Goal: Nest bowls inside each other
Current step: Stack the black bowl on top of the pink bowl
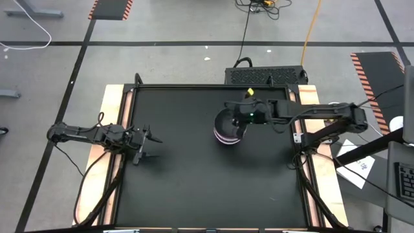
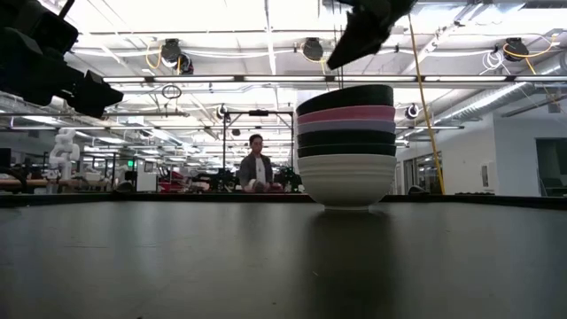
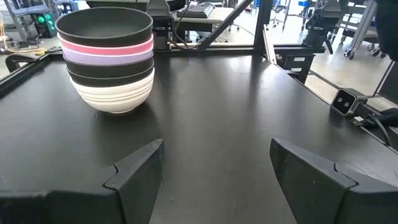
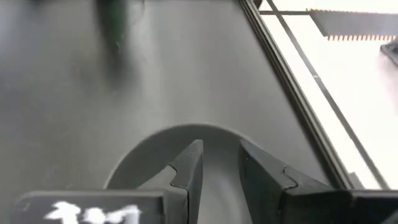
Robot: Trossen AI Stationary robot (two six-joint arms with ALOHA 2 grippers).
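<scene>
Since the bowls (image 3: 109,59) sit nested mid-counter (image 1: 187,181), the right claw (image 4: 221,163) hovers above, narrowly parted and empty, while the left claw (image 1: 150,145) waits wide open at the left.

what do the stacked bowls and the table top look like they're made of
The bowls look like moulded plastic: solid even colours in black, pink, lavender and white, thin smooth rims and a soft satin sheen, with fine ridges on the white bottom one. The table top seems a matte black sheet, perhaps rubber or laminate; it gives only dull, blurred reflections.
</scene>
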